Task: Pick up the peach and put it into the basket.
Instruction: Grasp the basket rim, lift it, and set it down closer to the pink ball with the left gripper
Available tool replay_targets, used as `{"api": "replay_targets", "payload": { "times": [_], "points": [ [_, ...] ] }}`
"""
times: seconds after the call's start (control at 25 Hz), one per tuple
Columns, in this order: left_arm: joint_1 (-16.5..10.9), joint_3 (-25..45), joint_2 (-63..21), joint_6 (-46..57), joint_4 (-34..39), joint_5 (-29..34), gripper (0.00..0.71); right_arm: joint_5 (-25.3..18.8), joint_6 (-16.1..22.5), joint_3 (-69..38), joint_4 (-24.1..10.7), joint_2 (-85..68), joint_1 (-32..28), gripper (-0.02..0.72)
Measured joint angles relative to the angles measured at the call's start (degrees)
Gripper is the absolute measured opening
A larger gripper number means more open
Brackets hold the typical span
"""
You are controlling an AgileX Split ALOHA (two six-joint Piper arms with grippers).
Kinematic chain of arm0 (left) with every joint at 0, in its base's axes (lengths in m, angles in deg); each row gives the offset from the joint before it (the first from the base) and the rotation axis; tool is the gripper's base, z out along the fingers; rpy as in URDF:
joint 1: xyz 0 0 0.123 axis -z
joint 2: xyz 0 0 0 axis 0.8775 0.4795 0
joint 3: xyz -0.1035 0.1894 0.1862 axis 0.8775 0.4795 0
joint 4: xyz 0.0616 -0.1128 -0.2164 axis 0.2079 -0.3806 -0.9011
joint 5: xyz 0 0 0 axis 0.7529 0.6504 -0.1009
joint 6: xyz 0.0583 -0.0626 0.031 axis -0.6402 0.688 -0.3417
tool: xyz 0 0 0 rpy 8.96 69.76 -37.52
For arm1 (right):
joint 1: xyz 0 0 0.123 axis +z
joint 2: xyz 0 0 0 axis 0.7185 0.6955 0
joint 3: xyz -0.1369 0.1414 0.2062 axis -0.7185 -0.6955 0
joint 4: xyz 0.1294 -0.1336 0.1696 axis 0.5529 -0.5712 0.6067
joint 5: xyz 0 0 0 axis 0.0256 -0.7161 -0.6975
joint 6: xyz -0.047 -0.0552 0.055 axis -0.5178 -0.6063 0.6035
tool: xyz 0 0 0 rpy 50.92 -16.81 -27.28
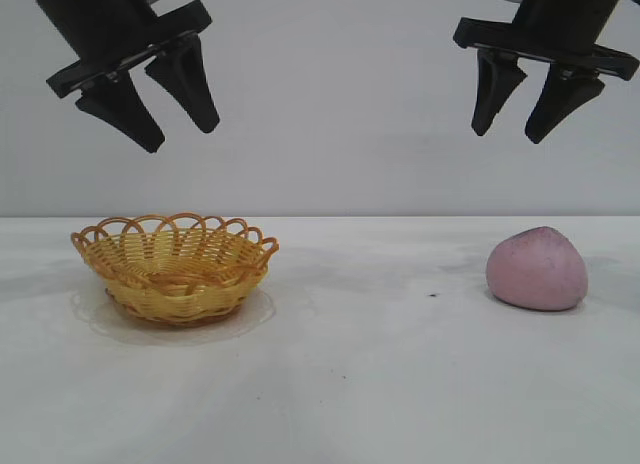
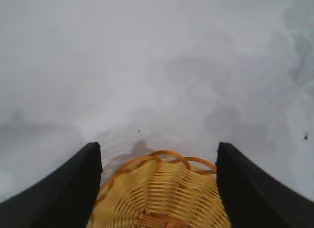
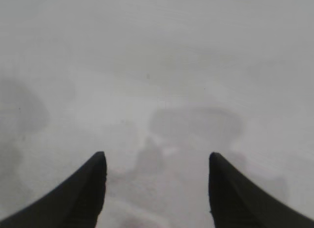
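Observation:
The peach [image 1: 537, 269], a dusty pink rounded lump, lies on the white table at the right. The yellow-orange wicker basket [image 1: 175, 264] stands empty at the left; it also shows in the left wrist view [image 2: 162, 196]. My right gripper [image 1: 508, 132] hangs open and empty high above the peach, slightly to its left. In the right wrist view the right gripper [image 3: 156, 161] has only bare table between its fingers; the peach does not show clearly there. My left gripper [image 1: 183, 139] hangs open and empty high above the basket and shows in the left wrist view [image 2: 158, 152].
The white table [image 1: 380, 384] stretches between the basket and the peach, with a small dark speck [image 1: 432, 295] left of the peach. A plain grey wall stands behind.

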Motion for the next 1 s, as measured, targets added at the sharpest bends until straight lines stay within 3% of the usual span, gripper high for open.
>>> {"api": "replay_targets", "payload": {
  "times": [0.56,0.72,1.0],
  "points": [
    [0.00,0.00,0.00,0.00,0.13,0.62,0.471,-0.22,-0.13,0.00,0.00,0.00,0.00,0.446],
    [0.00,-0.50,0.00,0.00,5.51,4.31,0.471,-0.65,-0.13,0.00,0.00,0.00,0.00,0.446],
    [0.00,-8.21,0.00,-0.24,17.88,17.21,0.471,-0.82,-0.13,0.00,0.00,0.00,0.00,0.446]
  ]
}}
